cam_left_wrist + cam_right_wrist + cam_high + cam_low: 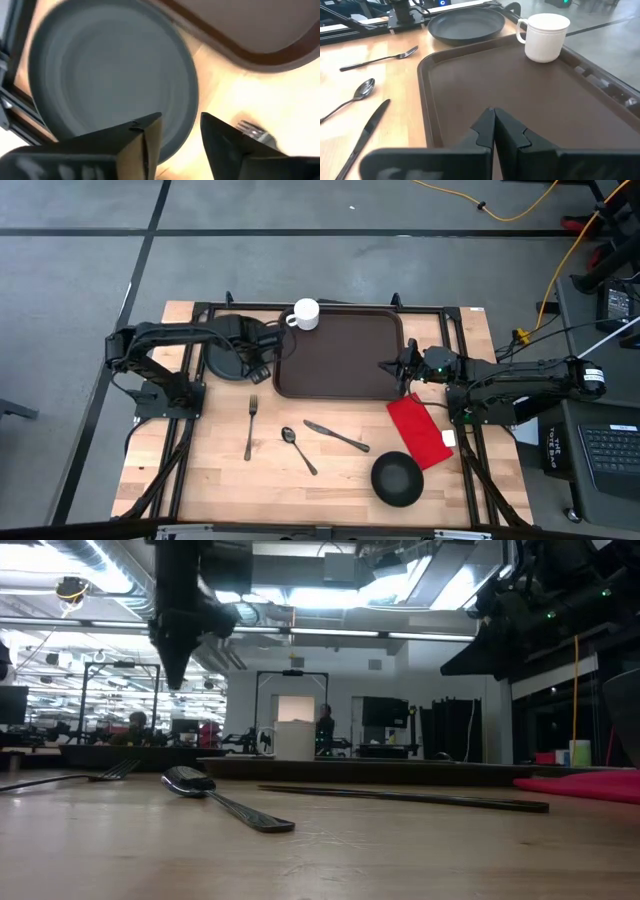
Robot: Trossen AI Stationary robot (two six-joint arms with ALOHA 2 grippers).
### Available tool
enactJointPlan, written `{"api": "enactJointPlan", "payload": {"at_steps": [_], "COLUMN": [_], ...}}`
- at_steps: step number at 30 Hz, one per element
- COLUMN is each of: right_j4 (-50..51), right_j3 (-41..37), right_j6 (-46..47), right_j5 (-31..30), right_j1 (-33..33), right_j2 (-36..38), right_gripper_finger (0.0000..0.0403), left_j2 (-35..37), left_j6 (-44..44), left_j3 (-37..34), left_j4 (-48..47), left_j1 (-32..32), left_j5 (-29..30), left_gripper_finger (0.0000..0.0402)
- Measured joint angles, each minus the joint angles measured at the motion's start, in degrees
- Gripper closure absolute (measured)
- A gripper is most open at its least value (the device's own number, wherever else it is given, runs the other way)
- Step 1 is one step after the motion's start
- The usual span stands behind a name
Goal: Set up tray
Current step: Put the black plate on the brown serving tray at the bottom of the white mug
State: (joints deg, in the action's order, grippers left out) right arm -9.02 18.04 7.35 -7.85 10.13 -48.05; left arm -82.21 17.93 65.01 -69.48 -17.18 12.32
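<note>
Left hand [262, 362] hovers over the plate's [228, 350] tray-side rim; the tray [340, 352] lies just beyond it.

The tray lies with its long axis across the table, holding only the white mug [304, 314] at its far corner on the plate's side. The plate touches nothing on the tray and sits beside that short edge. Left hand fingers [226, 137] stand parted, empty. Right hand [403, 366], pinched shut and empty, sits over the tray's opposite short edge.
</note>
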Motion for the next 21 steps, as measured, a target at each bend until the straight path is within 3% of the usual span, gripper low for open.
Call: {"api": "enactJointPlan", "payload": {"at_steps": [8,21], "right_j4": [-0.11,-1.55], "right_j3": [0.00,0.00], "right_j6": [-0.02,-0.07], "right_j5": [0.04,0.00], "right_j1": [0.00,0.00], "right_j2": [0.00,0.00], "right_gripper_finger": [0.0388,0.0389], "left_j2": [0.00,0.00], "left_j6": [-0.48,1.06], "left_j3": [-7.35,-14.58], "left_j4": [8.12,16.17], "left_j1": [2.48,3.66], "left_j5": [-0.42,-0.02], "left_gripper_finger": [0.0244,0.0243]}}
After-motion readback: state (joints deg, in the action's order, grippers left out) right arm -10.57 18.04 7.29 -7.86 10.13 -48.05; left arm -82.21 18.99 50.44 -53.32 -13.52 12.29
